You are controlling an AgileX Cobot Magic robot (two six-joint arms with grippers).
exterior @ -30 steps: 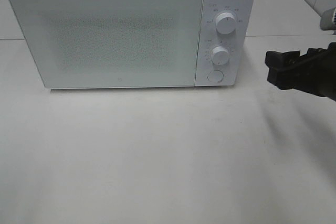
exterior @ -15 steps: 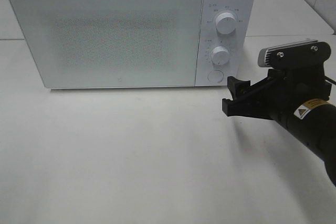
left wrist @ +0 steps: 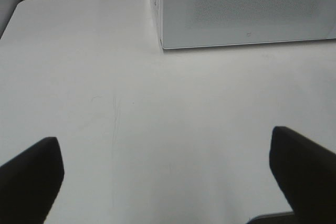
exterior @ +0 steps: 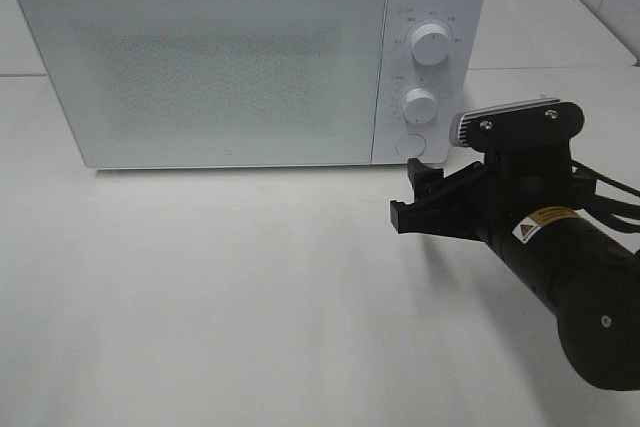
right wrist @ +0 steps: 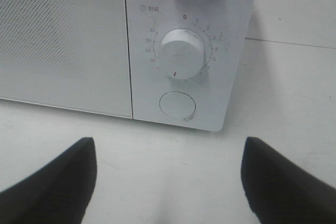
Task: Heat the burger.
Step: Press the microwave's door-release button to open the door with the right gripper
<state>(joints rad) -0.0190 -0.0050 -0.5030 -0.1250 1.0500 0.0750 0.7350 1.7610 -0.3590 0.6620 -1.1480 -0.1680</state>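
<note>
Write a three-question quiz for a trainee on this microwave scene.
1. True or false: the microwave door is shut.
2. Which control lies nearest the right pincer? A) upper knob B) lower knob C) round button
3. Short answer: is the left pincer open or shut?
Key: 1 true; 2 C; 3 open.
</note>
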